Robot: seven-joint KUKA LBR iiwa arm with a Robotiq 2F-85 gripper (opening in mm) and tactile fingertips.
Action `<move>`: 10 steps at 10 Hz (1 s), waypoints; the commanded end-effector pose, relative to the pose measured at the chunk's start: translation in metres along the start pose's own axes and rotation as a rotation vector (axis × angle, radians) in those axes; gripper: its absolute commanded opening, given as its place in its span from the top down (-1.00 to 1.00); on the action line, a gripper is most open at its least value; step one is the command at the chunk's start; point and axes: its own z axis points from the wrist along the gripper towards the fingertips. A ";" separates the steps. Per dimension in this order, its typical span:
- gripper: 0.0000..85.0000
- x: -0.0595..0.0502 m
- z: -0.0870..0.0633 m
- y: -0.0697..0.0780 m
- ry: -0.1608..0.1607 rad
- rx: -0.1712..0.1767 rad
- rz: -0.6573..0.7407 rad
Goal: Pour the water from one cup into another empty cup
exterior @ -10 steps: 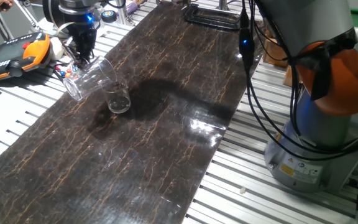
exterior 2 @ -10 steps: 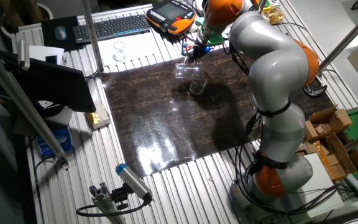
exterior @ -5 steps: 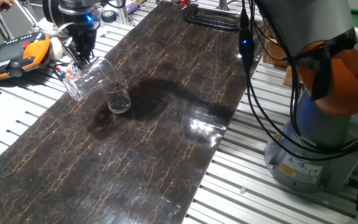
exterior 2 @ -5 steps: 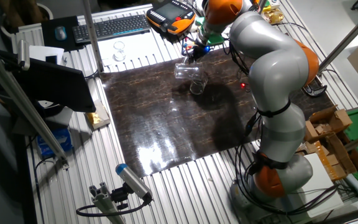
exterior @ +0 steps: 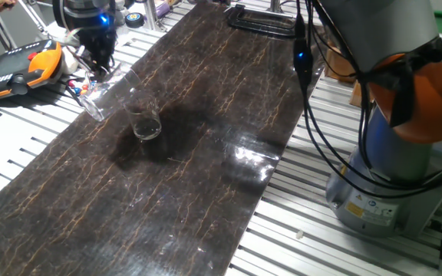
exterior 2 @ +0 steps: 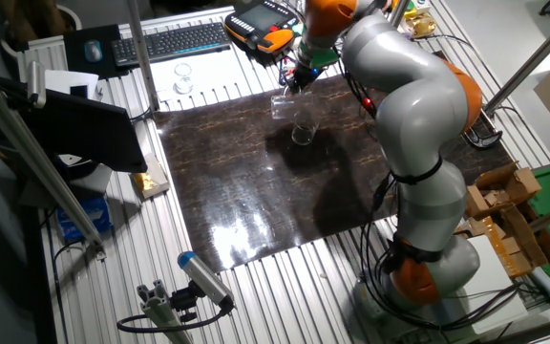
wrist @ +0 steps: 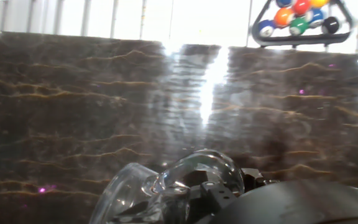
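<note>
The gripper (exterior: pixel 98 61) is clamping a clear, thin-walled tapered cup (exterior: pixel 106 90), tilted above the dark marbled mat (exterior: pixel 206 153). A straight-sided, thick-based glass tumbler (exterior: pixel 145 121) is standing upright just beside it, rim nearly touching.

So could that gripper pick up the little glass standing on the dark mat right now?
Probably not as things stand. The gripper is shut on the tilted cup, held just over the standing glass, so its fingers are taken. Nothing else on the mat crowds the glass.
</note>
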 end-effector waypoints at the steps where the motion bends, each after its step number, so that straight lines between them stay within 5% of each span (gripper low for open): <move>1: 0.98 -0.002 -0.005 -0.002 0.004 0.094 0.005; 7: 0.98 -0.009 -0.023 -0.035 0.031 0.358 -0.026; 10: 0.98 -0.008 -0.020 -0.052 0.045 0.479 -0.072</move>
